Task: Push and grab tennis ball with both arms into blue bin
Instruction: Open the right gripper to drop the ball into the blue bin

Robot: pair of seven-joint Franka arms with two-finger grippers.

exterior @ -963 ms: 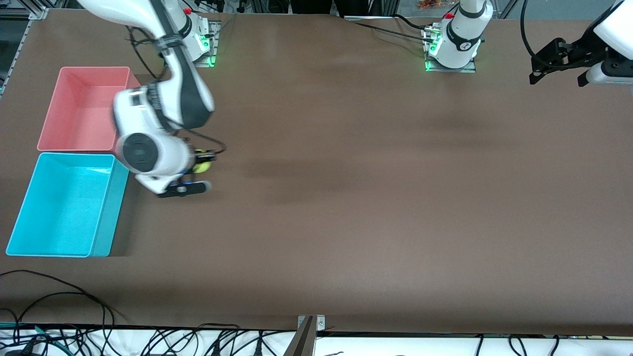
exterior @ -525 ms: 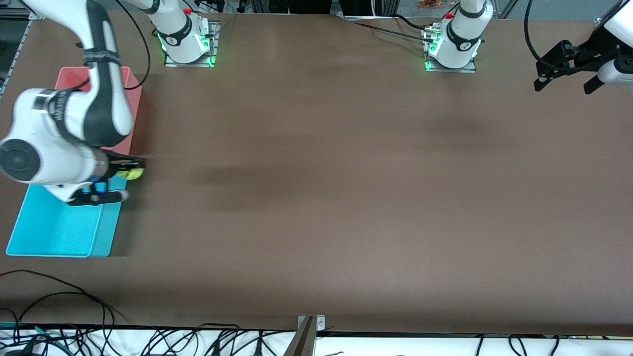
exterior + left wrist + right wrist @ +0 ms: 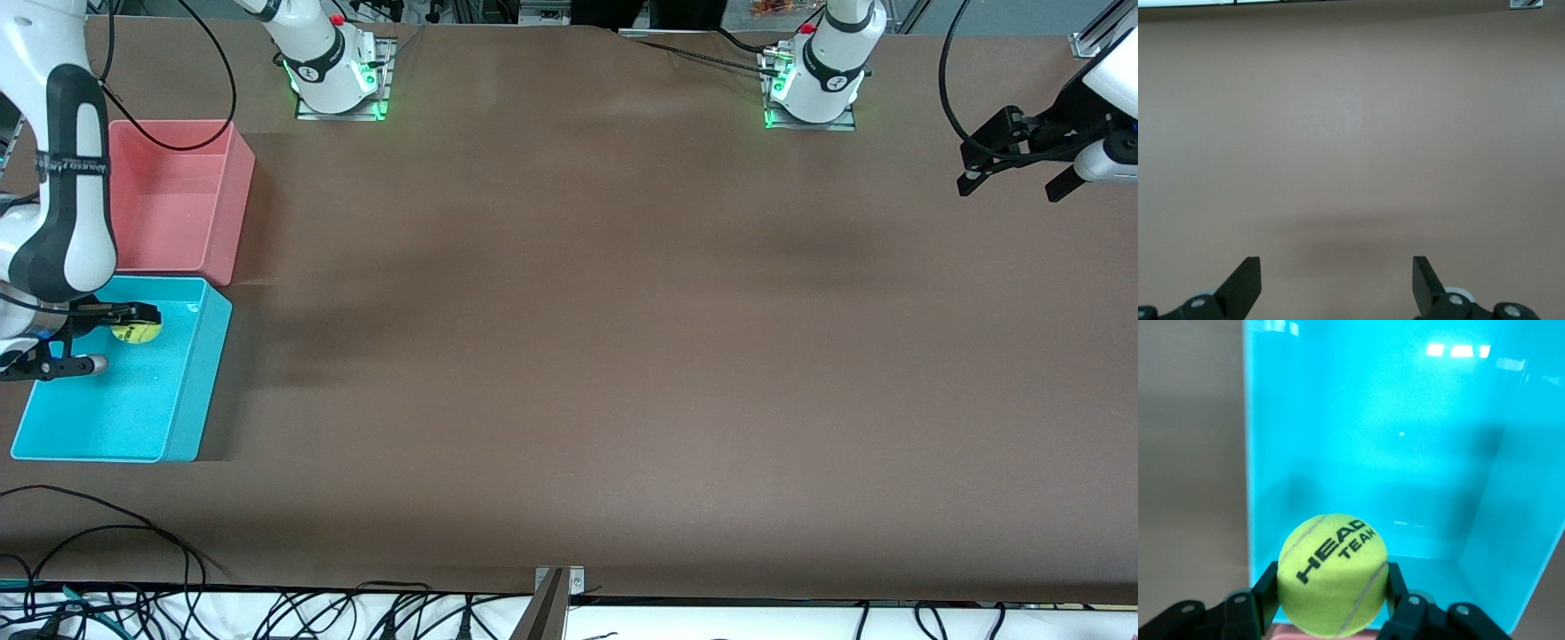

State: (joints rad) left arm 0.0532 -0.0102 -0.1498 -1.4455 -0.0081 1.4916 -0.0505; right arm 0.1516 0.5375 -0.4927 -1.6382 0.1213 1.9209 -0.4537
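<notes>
HEAD Team tennis ball: clamped between the 2 fingers of the right gripper, pads pressed on its sides, seam and logo facing the right wrist camera. I have it in the air over the blue bin, above the part of the bin that lies next to the pink bin. Right wrist view shows the bin's open interior under the ball, with 1 long wall close by.

My read: carry is done, release is the step in hand.

How I'd do it well:
- Ball sits over the bin's end, not its middle. I'd shift it toward the middle before opening, so a bounce has walls on all sides.
- Lower first. A tennis ball dropped from height onto hard plastic can hop out.
- Open the fingers smoothly and fully; felt may cling to 1 pad and flick the ball sideways.
- Lift straight up afterwards, clear of the rim.

Left gripper: waits in the air over the left arm's end of the table, fingers spread wide, nothing between them; the left wrist view shows mostly bare brown surface.
</notes>
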